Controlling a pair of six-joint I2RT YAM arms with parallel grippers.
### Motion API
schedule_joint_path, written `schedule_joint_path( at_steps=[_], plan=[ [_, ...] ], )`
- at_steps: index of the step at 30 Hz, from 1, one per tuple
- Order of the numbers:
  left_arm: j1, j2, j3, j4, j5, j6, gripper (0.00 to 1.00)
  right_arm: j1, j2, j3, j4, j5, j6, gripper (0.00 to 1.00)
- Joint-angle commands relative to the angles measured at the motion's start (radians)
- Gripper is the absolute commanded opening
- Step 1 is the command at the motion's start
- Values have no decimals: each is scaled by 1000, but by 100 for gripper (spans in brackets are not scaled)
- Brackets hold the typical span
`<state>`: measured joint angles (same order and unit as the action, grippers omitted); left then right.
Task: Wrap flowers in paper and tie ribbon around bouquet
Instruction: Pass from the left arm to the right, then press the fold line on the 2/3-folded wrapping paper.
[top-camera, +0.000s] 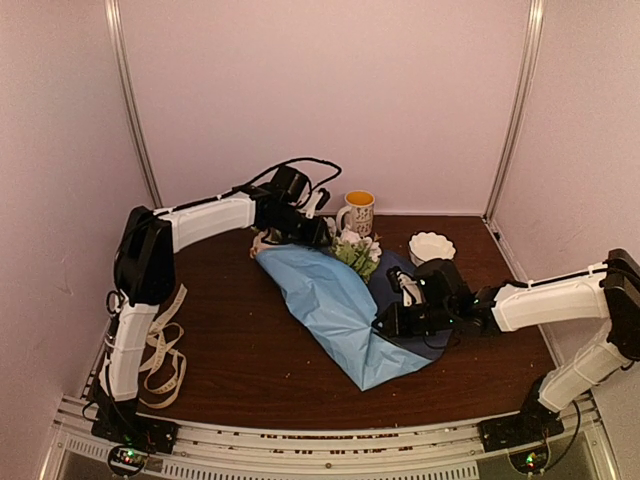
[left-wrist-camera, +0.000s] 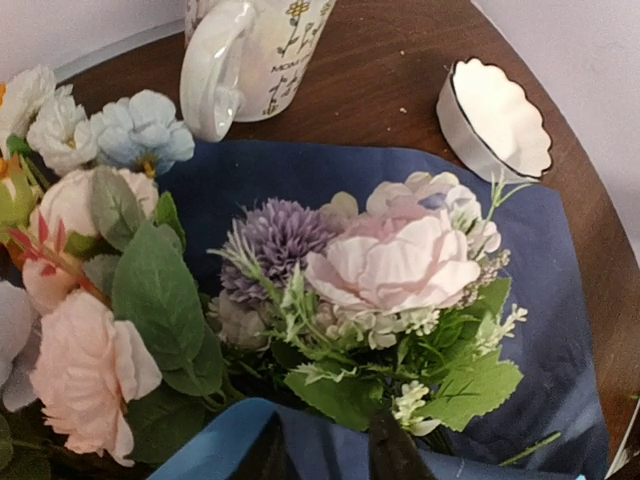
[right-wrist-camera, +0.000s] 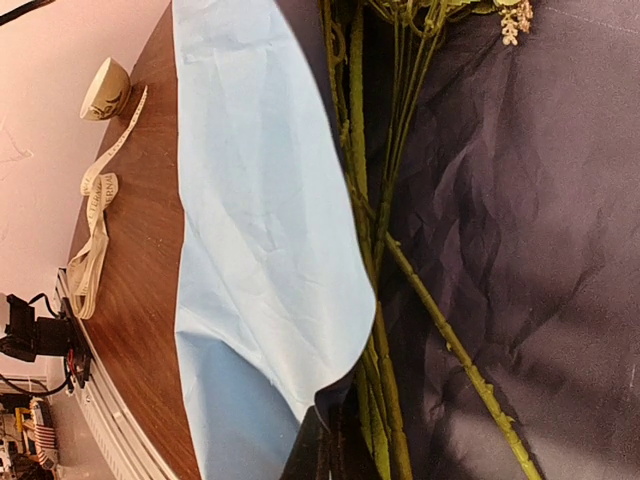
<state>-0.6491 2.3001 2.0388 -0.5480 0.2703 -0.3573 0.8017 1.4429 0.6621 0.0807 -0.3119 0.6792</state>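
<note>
Mid-table: paper (top-camera: 330, 300), light blue flap over navy inside, green stems of flowers (top-camera: 357, 250) between, pastel heads by mug (top-camera: 358, 210), yellow inside; bowl (top-camera: 431, 246) white inside; right gripper (right-wrist-camera: 322, 448) clenched on paper edge; left gripper (left-wrist-camera: 330, 455) jaws parted.

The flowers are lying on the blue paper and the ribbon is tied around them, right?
Not quite. The flowers do lie on the blue paper, but the ribbon is not tied around them. It lies loose on the bare table, apart from the paper. The right wrist view shows this.
</note>
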Motion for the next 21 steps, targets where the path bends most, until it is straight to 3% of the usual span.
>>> schedule_joint_path(
  at_steps=[1, 4, 8, 11, 13, 16, 21],
  plan=[
    [4, -67, 56, 31, -59, 45, 50, 1, -29, -11, -18, 34, 7, 0],
    [-10, -152, 12, 40, -94, 125, 59, 0, -18, -2, -6, 16, 7, 0],
    [-100, -344, -198, 124, -209, 318, 61, -2, -6, 12, -1, -2, 3, 0],
    [-199, -493, -406, 208, -189, 466, 50, -9, 2, 18, 9, -17, 4, 0],
    [-270, -556, -510, 214, -72, 564, 46, -13, 12, 22, 20, -39, 2, 0],
    [-375, -552, -560, 166, 60, 688, 40, -16, 30, 29, 34, -62, -4, 0],
    [-521, -383, -450, -3, 8, 848, 41, -30, 61, 31, 68, -114, -7, 0]
  ],
)
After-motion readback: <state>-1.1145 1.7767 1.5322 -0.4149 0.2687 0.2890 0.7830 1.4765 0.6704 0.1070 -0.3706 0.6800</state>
